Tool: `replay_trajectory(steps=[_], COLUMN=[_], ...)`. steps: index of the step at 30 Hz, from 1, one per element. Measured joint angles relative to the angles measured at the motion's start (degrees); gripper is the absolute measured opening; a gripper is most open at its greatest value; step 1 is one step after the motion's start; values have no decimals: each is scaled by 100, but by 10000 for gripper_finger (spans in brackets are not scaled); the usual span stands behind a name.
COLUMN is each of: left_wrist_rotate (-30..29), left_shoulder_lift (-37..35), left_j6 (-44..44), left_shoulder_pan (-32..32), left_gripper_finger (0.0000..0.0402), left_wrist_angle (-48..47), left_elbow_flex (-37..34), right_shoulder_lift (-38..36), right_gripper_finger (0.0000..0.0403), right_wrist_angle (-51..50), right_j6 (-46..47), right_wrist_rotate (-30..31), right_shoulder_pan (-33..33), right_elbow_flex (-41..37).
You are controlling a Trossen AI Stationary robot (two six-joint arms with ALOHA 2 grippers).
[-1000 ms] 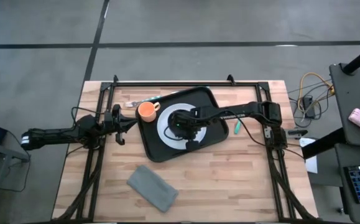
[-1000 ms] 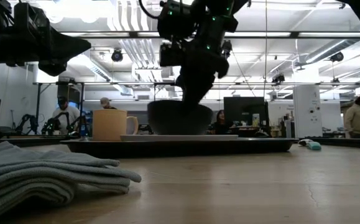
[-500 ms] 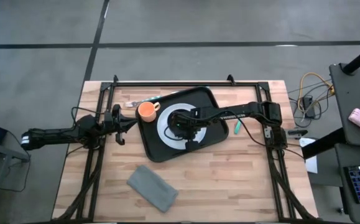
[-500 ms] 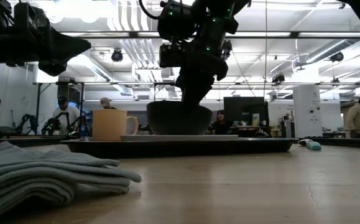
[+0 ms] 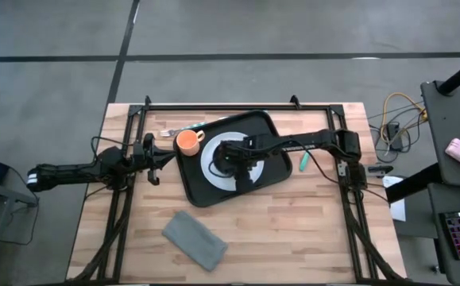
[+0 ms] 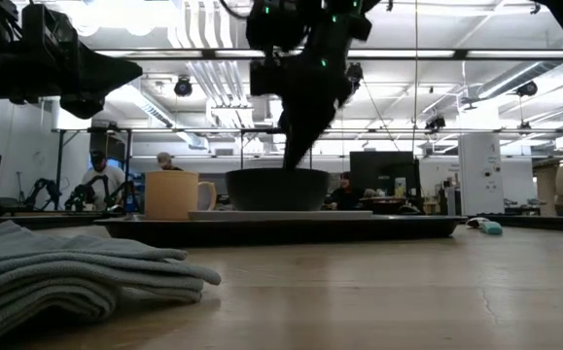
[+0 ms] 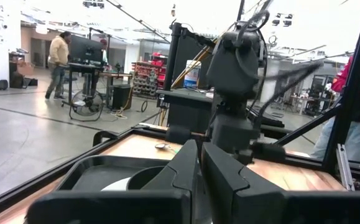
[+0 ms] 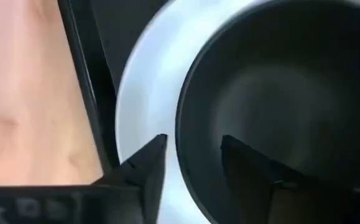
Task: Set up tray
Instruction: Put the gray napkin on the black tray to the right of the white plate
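The black tray [image 5: 194, 189] lies at the table's middle. It carries a white plate [image 5: 209, 165], and a dark bowl [image 6: 276, 190] rests by its base on that plate. An orange mug [image 5: 187, 141] stands on the tray's far left corner. My right gripper [image 8: 192, 155] points steeply down over the bowl's rim [image 8: 183, 124] and is open. One finger is over the plate [image 8: 145, 81] outside the bowl and the other is inside it. My left gripper [image 5: 156, 159] waits shut at the table's left, above the wood.
A folded grey cloth [image 5: 195, 240] lies near the front edge, left of centre. A piece of cutlery [image 5: 174, 129] lies on the wood beyond the mug. A teal-handled item [image 5: 301, 163] lies right of the tray. Bare wood is at the front right.
My right gripper has opened and let go of the bowl's rim, rising slightly. The bowl has settled lower and now sits level on the plate.
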Motion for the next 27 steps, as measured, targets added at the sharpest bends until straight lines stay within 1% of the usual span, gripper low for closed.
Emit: replay_trajectory(steps=[2,6,10,14,16,17,20,23,27], left_wrist_rotate=[-2,0,-7,-4,-4,-2,-3,-2,-2], left_shoulder_lift=[0,-1,-2,-2,-2,-2,-2,-2,-2], left_j6=[0,2,0,2,0,0,0,0,0], left_shoulder_pan=[0,-2,0,-1,0,0,-2,0,0], left_gripper_finger=[6,6,6,6,6,6,6,6,6], left_wrist_angle=[0,0,0,0,0,0,0,-2,0], left_elbow_flex=[0,0,0,0,0,0,0,0,0], right_shoulder_lift=[-167,-765,-1422,-2109,-2411,-2543,-2957,-3336,-3718], right_gripper_finger=[167,200,211,212,212,212,212,212,212], right_wrist_angle=[-191,-510,-515,-532,-598,-650,-737,-751,-770], right_j6=[69,-38,692,1560,1893,2036,2308,2428,2594], right_wrist_rotate=[-10,-10,-20,9,193,298,350,320,294], right_shoulder_pan=[-9,-121,-425,-787,-942,-1000,-1126,-1078,-775], right_elbow_flex=[194,444,379,79,-138,-258,-579,-901,-1349])
